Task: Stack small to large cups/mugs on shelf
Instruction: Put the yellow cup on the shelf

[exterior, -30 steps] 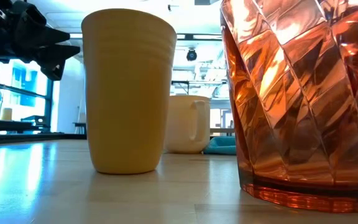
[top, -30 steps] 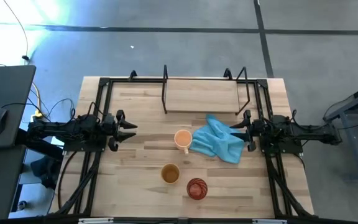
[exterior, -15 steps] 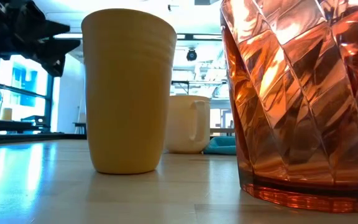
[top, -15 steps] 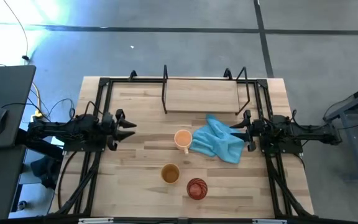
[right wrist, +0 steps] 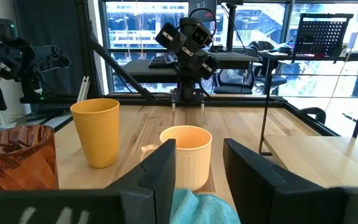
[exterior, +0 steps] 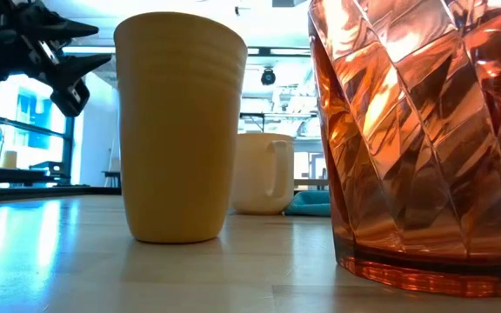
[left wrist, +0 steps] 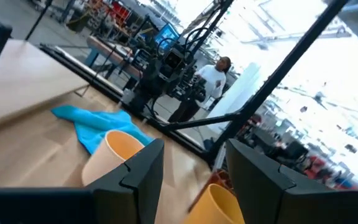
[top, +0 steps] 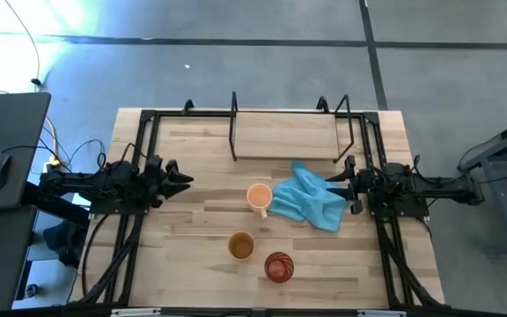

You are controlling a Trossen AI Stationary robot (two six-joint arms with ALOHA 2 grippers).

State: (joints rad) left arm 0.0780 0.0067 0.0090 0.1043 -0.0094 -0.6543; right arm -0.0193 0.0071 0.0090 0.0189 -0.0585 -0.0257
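Steering my left tool (top: 180, 180), open and empty: the light orange mug (top: 259, 195) lies at 3 o'clock, nearest.

I can read no text, label, brand, number or sign anywhere in these views: none on the cups, the shelf, the cloth or the table, and what stands in the room behind is too small or blurred to make out.
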